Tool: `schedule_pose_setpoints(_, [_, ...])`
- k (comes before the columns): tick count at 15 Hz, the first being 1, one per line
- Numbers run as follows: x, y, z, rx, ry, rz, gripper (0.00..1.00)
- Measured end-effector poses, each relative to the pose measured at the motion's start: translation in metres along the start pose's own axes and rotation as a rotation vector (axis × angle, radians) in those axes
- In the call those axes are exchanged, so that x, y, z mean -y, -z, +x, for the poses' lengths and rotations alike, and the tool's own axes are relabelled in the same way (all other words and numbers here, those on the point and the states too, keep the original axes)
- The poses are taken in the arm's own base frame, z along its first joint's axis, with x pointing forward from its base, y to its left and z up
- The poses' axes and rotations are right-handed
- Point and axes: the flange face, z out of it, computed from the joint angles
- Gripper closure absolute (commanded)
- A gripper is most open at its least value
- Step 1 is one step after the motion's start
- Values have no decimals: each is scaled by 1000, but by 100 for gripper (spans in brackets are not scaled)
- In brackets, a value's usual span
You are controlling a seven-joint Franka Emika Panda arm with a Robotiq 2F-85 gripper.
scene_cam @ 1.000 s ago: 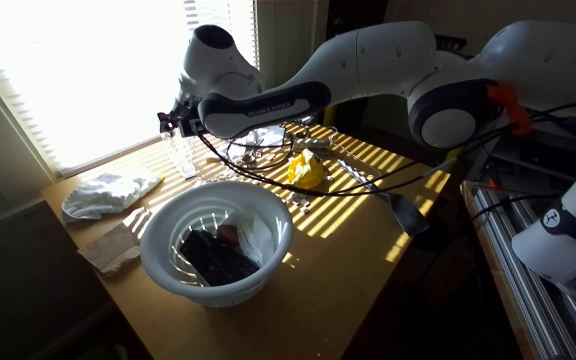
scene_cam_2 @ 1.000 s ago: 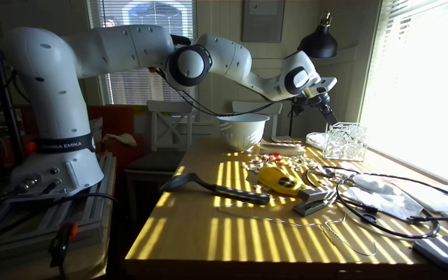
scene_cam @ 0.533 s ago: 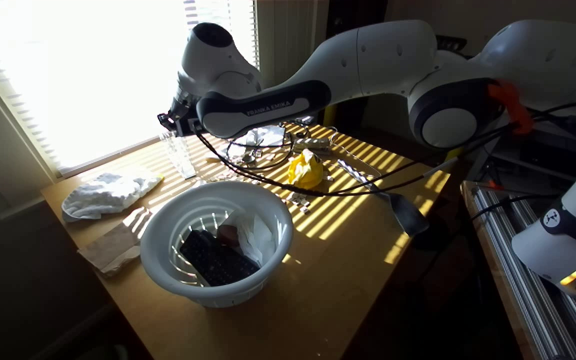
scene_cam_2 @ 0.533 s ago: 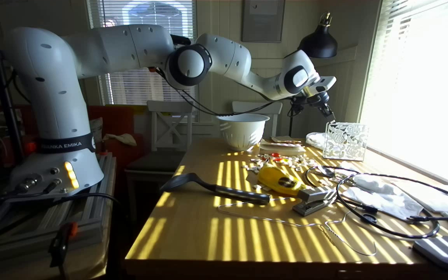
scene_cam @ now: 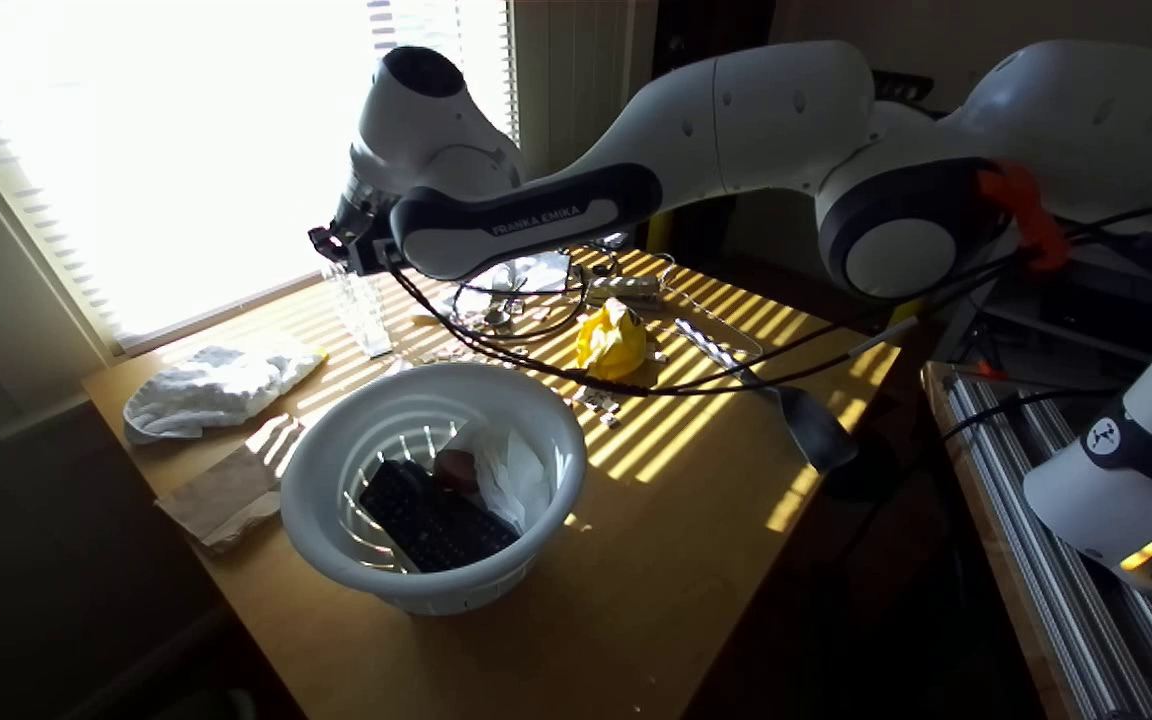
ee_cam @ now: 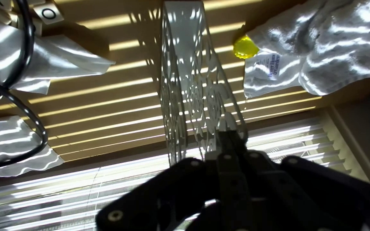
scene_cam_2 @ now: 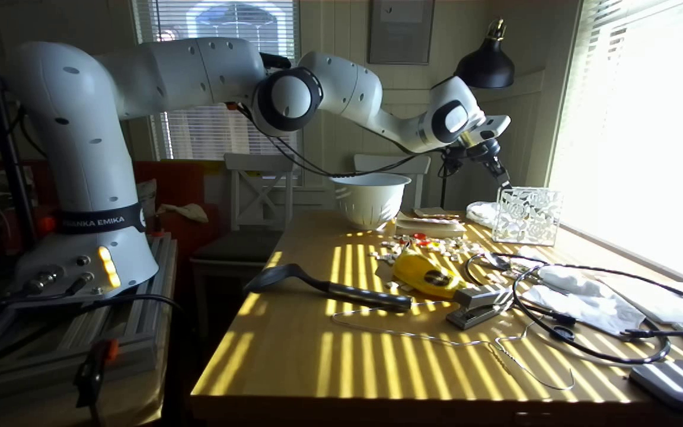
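A white openwork holder (scene_cam_2: 527, 216) with two flower-cut panels stands upright on the table beside the window. From above, in the wrist view, its solid base (ee_cam: 183, 19) and the pierced panels (ee_cam: 212, 96) rising from it are visible. My gripper (ee_cam: 229, 132) is shut on the upper corner of one panel, its dark fingertips pressed together with the panel's edge running in between them. In an exterior view the gripper (scene_cam_2: 505, 185) tilts down onto the holder's near top corner. Glare from the window blurs the contact in an exterior view, around the gripper (scene_cam: 334, 255).
A white bowl (scene_cam: 426, 590) holding a black keyboard and papers stands close by. A white cloth (scene_cam: 216, 390) lies beside the holder. Black cable (scene_cam_2: 516, 296), a yellow bag (scene_cam_2: 427, 276), a stapler (scene_cam_2: 479, 305) and a spatula (scene_cam_2: 371, 296) are spread over the table. Window blinds (ee_cam: 75, 195) border it.
My gripper's fingers have closed at the holder's top corner. The holder has turned slightly, its panels now lining up in an exterior view. The arm has shifted a little; orange base lights came on.
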Motion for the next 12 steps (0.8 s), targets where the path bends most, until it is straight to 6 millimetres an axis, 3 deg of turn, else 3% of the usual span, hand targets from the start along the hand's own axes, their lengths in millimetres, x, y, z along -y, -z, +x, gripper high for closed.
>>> schedule_pose_setpoints(9, [35, 24, 1, -130, 101, 74, 100])
schedule_pose_setpoints(11, [49, 35, 1, -151, 119, 93, 72])
schedule_pose_setpoints(12, [55, 39, 1, -155, 127, 101, 67])
